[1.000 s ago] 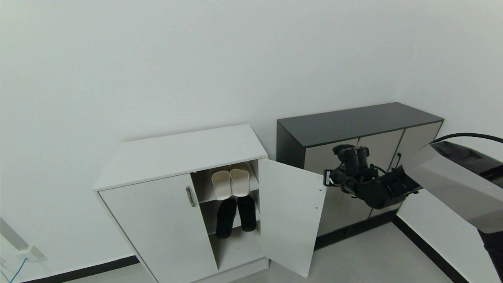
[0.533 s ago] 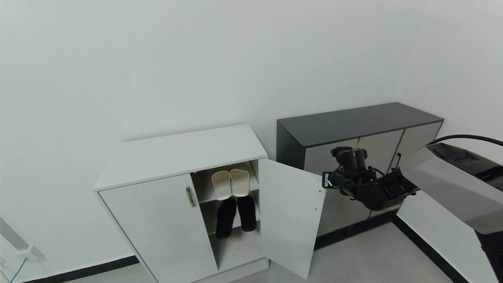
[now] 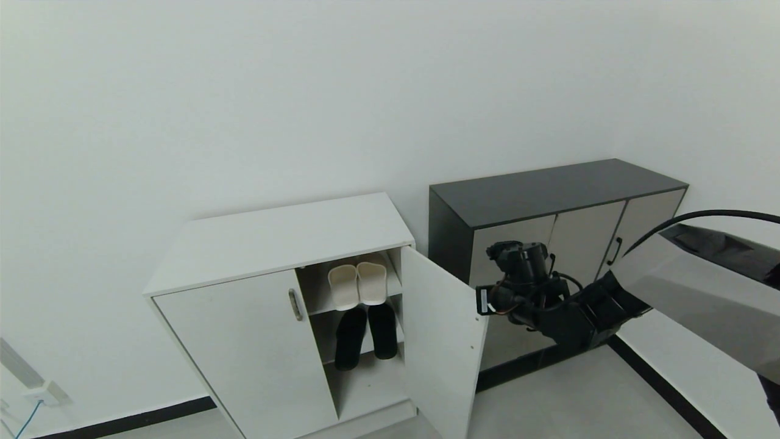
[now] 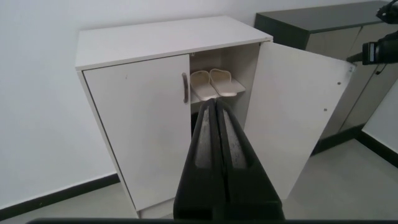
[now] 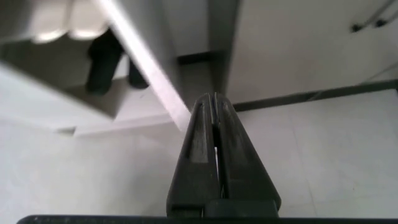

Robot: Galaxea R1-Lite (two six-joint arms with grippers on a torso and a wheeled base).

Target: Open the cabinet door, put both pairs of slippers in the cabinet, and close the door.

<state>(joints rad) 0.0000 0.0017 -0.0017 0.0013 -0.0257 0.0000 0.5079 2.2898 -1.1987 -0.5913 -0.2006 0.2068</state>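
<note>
1. Inside the white cabinet (image 3: 280, 241), the cream slippers (image 3: 358, 283) lie side by side on the upper shelf. The black slippers (image 3: 365, 335) stand on the shelf just below, and both pairs show through the open right half.
2. The cabinet door (image 3: 443, 341) is less open than a second ago: its free edge has swung in toward the cabinet, though it is not yet closed.
3. The right gripper (image 3: 481, 300) has travelled left with the door. Its fingers are pressed together and hold nothing, and its tip is at the door's outer face near the free edge.
4. The left gripper (image 4: 216, 106), fingers likewise together and empty, hangs before the cabinet, well apart from it.
5. A dark cabinet (image 3: 548, 189) stands just beside, on the right.
</note>
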